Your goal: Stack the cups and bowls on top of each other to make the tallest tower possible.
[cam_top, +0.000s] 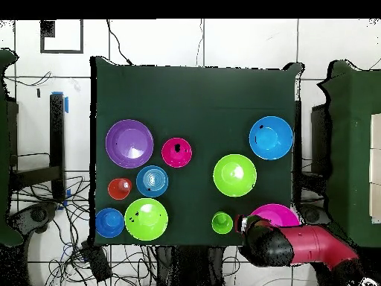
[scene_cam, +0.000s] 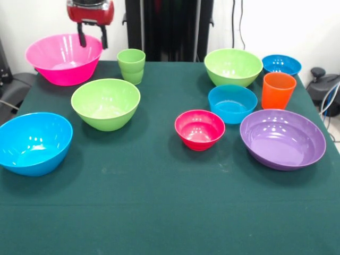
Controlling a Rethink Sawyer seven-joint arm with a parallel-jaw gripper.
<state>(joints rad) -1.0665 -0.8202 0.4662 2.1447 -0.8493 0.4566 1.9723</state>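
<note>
My gripper hangs open and empty just above the far rim of the big pink bowl at the table's far left; overhead the arm covers part of that bowl. The light green cup stands right of it. One lime bowl sits in front of the cup, and a big blue bowl at the left. On the right are a second lime bowl, two smaller blue bowls, the orange cup, the red-pink bowl and the shallow purple bowl. All stand apart, upright, none stacked.
The dark green cloth-covered table carries everything. The robot's black pedestal stands behind the far edge. Cables and dark gear lie beside the table at both sides.
</note>
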